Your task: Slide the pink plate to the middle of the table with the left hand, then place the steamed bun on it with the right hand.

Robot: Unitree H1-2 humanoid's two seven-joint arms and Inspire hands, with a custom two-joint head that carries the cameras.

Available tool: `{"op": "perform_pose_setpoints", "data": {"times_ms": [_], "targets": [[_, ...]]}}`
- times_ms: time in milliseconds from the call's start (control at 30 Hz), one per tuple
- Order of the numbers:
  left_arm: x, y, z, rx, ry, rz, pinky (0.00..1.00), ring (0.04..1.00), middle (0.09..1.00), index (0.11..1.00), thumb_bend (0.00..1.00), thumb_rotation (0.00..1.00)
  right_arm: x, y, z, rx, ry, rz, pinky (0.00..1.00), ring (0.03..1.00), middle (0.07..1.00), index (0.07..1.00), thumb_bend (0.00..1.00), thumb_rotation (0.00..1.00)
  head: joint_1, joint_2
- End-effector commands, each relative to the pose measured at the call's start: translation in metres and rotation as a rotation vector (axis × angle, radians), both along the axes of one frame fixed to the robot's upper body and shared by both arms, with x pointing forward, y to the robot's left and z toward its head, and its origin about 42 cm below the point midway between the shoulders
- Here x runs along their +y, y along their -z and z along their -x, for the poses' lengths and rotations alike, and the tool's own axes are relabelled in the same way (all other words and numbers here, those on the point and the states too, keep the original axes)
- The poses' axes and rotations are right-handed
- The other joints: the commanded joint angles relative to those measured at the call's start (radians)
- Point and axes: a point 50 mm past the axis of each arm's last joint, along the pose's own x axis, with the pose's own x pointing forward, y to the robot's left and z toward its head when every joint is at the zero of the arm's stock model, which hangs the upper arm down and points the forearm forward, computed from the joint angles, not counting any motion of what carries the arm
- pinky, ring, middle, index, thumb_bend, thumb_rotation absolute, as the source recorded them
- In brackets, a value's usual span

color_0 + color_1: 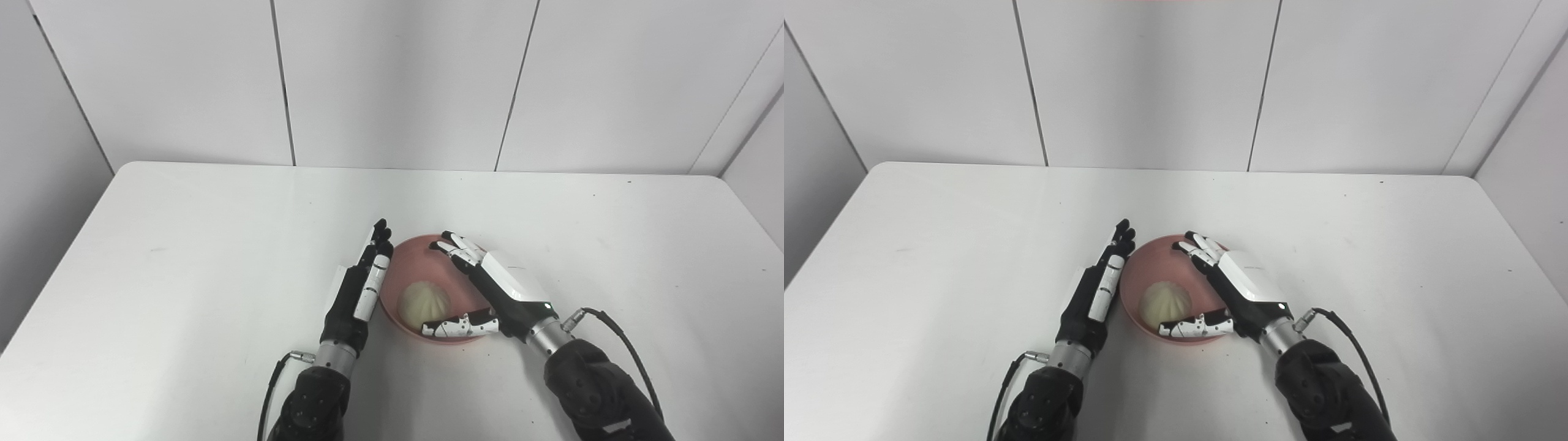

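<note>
The pink plate (409, 257) sits near the middle of the white table, towards the front. The pale steamed bun (424, 304) lies on it, at its near left part. My left hand (364, 285) is open with fingers straight, edge-on against the plate's left rim. My right hand (496, 288) is open over the plate's right side, fingers spread above the rim and thumb reaching below the bun; it holds nothing. In the right eye view the bun (1165, 302) rests between the left hand (1097, 288) and the right hand (1234, 285).
The white table (184, 245) runs to a back edge against grey wall panels (398, 79). A black cable (618, 343) loops from my right wrist. Nothing else stands on the table.
</note>
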Motion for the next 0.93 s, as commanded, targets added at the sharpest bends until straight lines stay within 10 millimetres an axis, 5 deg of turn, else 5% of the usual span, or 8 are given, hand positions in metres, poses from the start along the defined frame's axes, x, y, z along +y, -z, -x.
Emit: {"op": "perform_pose_setpoints", "data": {"times_ms": [0, 267, 533, 733, 900], "targets": [[0.006, 0.02, 0.011, 0.059, 0.009, -0.004, 1.0, 1.0, 1.0, 1.0, 0.56, 1.0, -0.003, -0.018, -0.004, -0.093, 0.017, -0.035, 0.96, 1.0, 1.0, 0.92, 0.71, 0.59, -0.002, 0.001], [0.007, 0.018, 0.009, 0.051, 0.011, 0.022, 1.0, 1.0, 1.0, 1.0, 0.57, 1.0, -0.022, -0.01, 0.0, -0.186, 0.11, -0.279, 0.89, 1.0, 1.0, 0.999, 0.66, 0.73, -0.003, 0.0], [0.009, 0.019, 0.007, 0.033, 0.001, 0.036, 1.0, 1.0, 1.0, 1.0, 0.61, 1.0, -0.026, -0.003, 0.007, -0.268, 0.189, -0.482, 0.97, 1.0, 1.0, 1.0, 0.67, 0.81, 0.021, -0.003], [0.012, 0.018, 0.007, -0.025, -0.039, 0.015, 1.0, 1.0, 1.0, 1.0, 0.55, 1.0, -0.031, 0.006, 0.011, -0.168, 0.25, -0.713, 1.0, 1.0, 1.0, 1.0, 0.62, 0.86, 0.08, -0.008], [0.015, 0.023, 0.003, -0.031, -0.091, 0.031, 1.0, 1.0, 1.0, 1.0, 0.59, 1.0, -0.032, 0.02, 0.011, -0.023, 0.227, -0.934, 1.0, 1.0, 1.0, 1.0, 0.63, 0.84, 0.091, -0.007]]}}
